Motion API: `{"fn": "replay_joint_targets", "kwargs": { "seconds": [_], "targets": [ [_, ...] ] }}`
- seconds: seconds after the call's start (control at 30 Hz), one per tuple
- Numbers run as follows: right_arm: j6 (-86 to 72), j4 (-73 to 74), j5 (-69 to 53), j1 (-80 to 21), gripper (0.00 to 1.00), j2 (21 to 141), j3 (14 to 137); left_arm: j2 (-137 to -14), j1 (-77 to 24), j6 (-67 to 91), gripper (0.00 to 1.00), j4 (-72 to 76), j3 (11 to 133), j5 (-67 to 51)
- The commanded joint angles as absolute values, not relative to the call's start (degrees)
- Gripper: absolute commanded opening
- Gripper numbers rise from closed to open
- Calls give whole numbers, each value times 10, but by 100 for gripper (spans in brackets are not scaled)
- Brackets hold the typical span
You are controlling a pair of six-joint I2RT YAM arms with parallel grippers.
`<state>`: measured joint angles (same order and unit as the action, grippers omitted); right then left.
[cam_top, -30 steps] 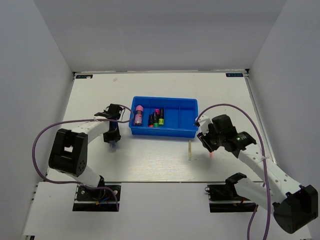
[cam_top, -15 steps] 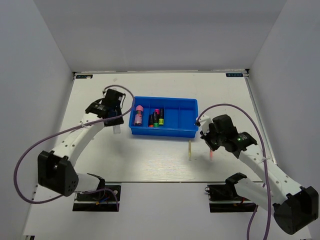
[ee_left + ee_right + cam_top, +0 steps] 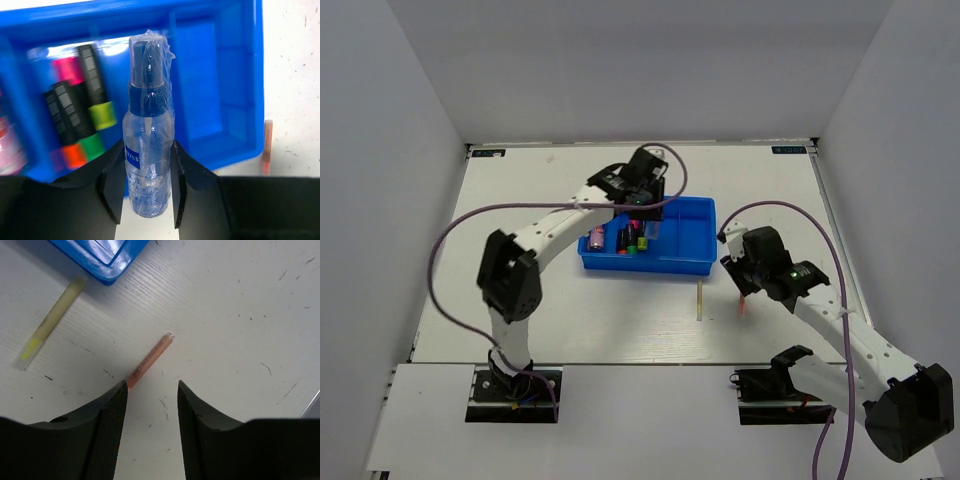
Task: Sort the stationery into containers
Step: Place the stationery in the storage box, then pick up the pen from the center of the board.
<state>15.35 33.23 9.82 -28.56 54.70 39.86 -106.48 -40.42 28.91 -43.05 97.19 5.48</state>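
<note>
While the left arm reaches across the blue tray (image 3: 692,266) in the top view, the left end effector (image 3: 645,207) sits over the tray's middle. Highlighters (image 3: 632,238) lie in the second compartment from the left. A pale yellow stick (image 3: 700,299) and a reddish stick (image 3: 742,306) lie on the table (image 3: 620,320) just in front of the tray's right end. The right end effector (image 3: 740,288) is above the reddish one.

Left wrist: the left end effector is clamped on a clear spray bottle (image 3: 148,125) in plastic wrap, held over the tray. Which compartment it is over, cannot tell. Highlighters with pink, yellow-green, green and orange ends lie in the tray beside it.

Right wrist: the right end effector is moderately wide with nothing between its fingers. The reddish stick lies flat on the table, its near end by one finger; contact unclear. The pale yellow stick lies apart, near the tray corner.
</note>
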Motion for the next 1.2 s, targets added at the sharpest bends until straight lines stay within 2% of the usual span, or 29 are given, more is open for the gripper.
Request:
{"fn": "replay_joint_targets", "kwargs": {
  "seconds": [0.0, 0.1, 0.23, 0.3, 0.4, 0.5, 0.53, 0.7, 0.87, 0.9, 0.93, 0.97, 1.0, 1.03, 1.07, 1.13, 1.17],
  "targets": [
    [142, 311, 120, -285, 48, 543, 404, -1111, -421, 283, 0, -430, 1043, 39],
    [146, 310, 124, -286, 48, 541, 403, -1157, -425, 286, 0, -440, 1092, 33],
    [148, 307, 125, -285, 48, 540, 400, -1183, -428, 287, 2, -435, 1090, 32],
    [147, 308, 126, -286, 53, 539, 402, -1192, -430, 287, 11, -430, 1078, 32],
    [149, 307, 127, -285, 58, 536, 400, -1201, -430, 287, 37, -428, 1070, 33],
    [149, 307, 126, -285, 60, 537, 399, -1207, -430, 288, 50, -427, 1070, 33],
    [148, 307, 126, -286, 60, 536, 399, -1210, -429, 288, 60, -430, 1074, 33],
    [148, 308, 126, -284, 60, 536, 398, -1228, -430, 287, 72, -446, 1098, 33],
    [145, 303, 140, -283, 61, 540, 398, -1219, -429, 287, 72, -448, 1105, 38],
    [142, 302, 148, -281, 59, 545, 398, -1201, -430, 284, 66, -447, 1099, 42],
    [137, 299, 168, -281, 54, 549, 399, -1193, -431, 281, 57, -445, 1096, 42],
    [134, 299, 187, -277, 25, 554, 400, -1182, -437, 277, 44, -440, 1086, 49],
    [128, 301, 200, -276, 5, 562, 405, -1153, -439, 272, 17, -442, 1081, 62],
    [111, 302, 223, -273, 0, 572, 405, -1141, -449, 271, 8, -442, 1065, 68],
    [106, 310, 228, -267, 0, 579, 414, -1131, -459, 270, 0, -447, 1057, 83],
    [81, 329, 215, -251, 0, 602, 421, -1077, -480, 267, 0, -441, 1004, 107],
    [73, 348, 187, -249, 0, 613, 431, -1048, -496, 271, 7, -440, 990, 114]
  ]
}}
